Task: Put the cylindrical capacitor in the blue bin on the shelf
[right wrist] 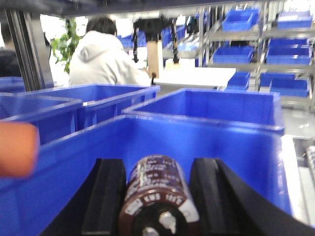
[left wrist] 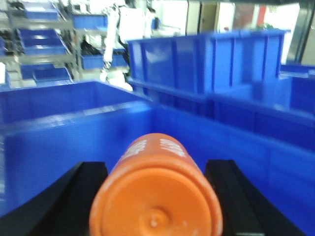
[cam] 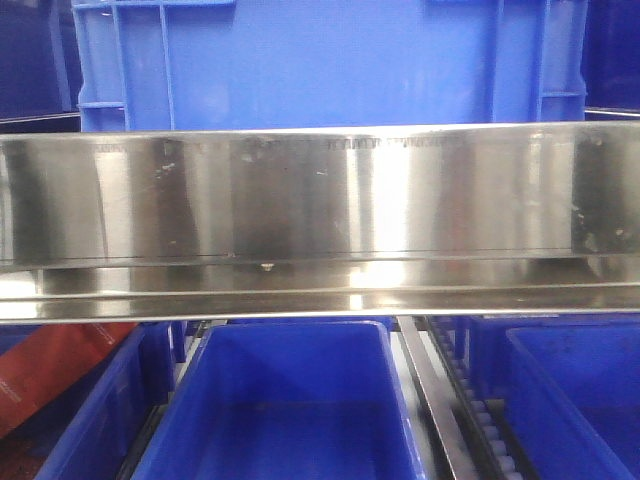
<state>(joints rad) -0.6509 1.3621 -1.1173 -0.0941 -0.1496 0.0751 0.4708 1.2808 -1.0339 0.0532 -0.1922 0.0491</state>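
Observation:
The cylindrical capacitor [right wrist: 157,194], dark brown with white print and metal terminals on its end, lies between the black fingers of my right gripper [right wrist: 158,164], which is shut on it. It hangs over the near wall of a blue bin [right wrist: 197,142]. My left gripper [left wrist: 156,167] is shut on the larger orange cylinder [left wrist: 157,201], held over another blue bin [left wrist: 74,132]. That orange cylinder shows as a blur at the left of the right wrist view [right wrist: 17,147]. The shelf's shiny steel rail [cam: 320,190] crosses the front view. Neither gripper shows there.
Blue bins sit below the rail [cam: 290,400] and above it [cam: 320,60]. A metal divider with white rollers [cam: 470,400] runs between the lower bins. A red object [cam: 50,375] lies at lower left. A person in a white hoodie [right wrist: 106,59] stands behind more racks of bins.

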